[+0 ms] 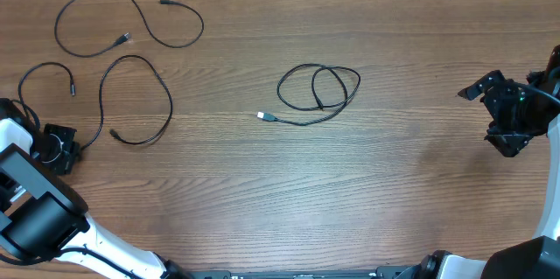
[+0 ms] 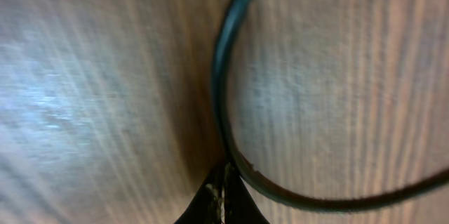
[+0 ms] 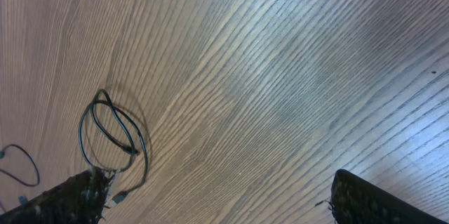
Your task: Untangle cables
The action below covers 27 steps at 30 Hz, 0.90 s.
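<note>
Three thin black cables lie on the wooden table. One lies in a loose loop at the far left (image 1: 87, 55). A second cable (image 1: 170, 104) curves at the left and runs to my left gripper (image 1: 63, 148). That gripper is shut, and the cable (image 2: 219, 104) bends right at its tips (image 2: 223, 182). The third, silver-tipped cable (image 1: 319, 87) lies coiled at the centre with its plug (image 1: 262, 116) pointing left. It also shows in the right wrist view (image 3: 130, 152). My right gripper (image 1: 487, 117) is wide open and empty (image 3: 217, 203), well to the right of that coil.
The left arm's white and black body (image 1: 35, 209) fills the lower left corner. The right arm (image 1: 547, 226) stands at the right edge. Bare wood lies between the centre coil and the right gripper.
</note>
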Motion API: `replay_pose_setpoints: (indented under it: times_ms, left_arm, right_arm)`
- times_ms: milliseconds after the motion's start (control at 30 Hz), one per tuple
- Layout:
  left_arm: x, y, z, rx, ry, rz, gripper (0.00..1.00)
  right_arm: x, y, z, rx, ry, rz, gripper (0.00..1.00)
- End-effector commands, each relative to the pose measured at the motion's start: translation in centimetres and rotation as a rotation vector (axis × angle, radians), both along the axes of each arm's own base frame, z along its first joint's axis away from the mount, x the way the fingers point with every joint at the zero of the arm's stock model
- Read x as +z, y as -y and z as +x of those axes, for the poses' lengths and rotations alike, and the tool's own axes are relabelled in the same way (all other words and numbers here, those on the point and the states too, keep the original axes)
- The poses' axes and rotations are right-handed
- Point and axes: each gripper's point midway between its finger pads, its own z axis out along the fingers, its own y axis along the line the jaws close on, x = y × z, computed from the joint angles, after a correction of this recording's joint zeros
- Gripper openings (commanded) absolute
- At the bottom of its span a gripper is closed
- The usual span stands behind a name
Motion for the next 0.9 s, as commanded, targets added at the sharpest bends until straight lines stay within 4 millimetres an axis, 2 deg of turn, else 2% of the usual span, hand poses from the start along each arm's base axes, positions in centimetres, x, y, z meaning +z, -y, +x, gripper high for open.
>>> replay_pose_setpoints:
  times_ms: [0,67,133,267,333,433,467,533,600,700,767,867]
  left_arm:
    - [-2.6,2.5,-0.3,-0.024,-0.013,-0.107,0.04]
    - [-2.6,2.4,-0.5,-0.022,-0.022,-0.099,0.05]
    - [-2.6,2.2,-0.6,-0.021,-0.032,-0.086,0.10]
    - [-1.6,1.6,-0.3,-0.025,-0.018,-0.082,0.09]
    - [0.0,1.1,0.3,-0.025,-0.010,-0.075,0.05]
    - [3.3,0.3,1.6,-0.030,0.016,-0.060,0.04]
    - [4.7,0.3,2.3,-0.038,0.041,-0.065,0.05]
    - [7.7,0.9,4.1,-0.089,0.122,-0.092,0.15]
    - [11.0,2.5,6.8,-0.198,0.251,-0.137,0.23]
    - [14.9,6.2,9.7,-0.348,0.395,-0.222,0.34]
    - [15.8,8.6,10.8,-0.406,0.412,-0.253,0.44]
    - [15.7,12.7,12.0,-0.499,0.386,-0.278,0.50]
  right_arm:
    - [0.8,0.2,0.3,0.002,0.024,-0.015,1.00]
    - [0.8,0.2,0.3,0.002,0.024,-0.015,1.00]
    - [0.8,0.2,0.3,0.002,0.024,-0.015,1.00]
    - [0.8,0.2,0.3,0.002,0.024,-0.015,1.00]
    - [0.8,0.2,0.3,0.002,0.024,-0.015,1.00]
    - [0.8,0.2,0.3,0.002,0.024,-0.015,1.00]
    - [0.8,0.2,0.3,0.002,0.024,-0.015,1.00]
    - [0.8,0.2,0.3,0.002,0.024,-0.015,1.00]
    - [0.8,0.2,0.3,0.002,0.024,-0.015,1.00]
    - [0.8,0.2,0.3,0.002,0.024,-0.015,1.00]
    - [0.8,0.2,0.3,0.002,0.024,-0.015,1.00]
    - [0.8,0.2,0.3,0.002,0.024,-0.015,1.00]
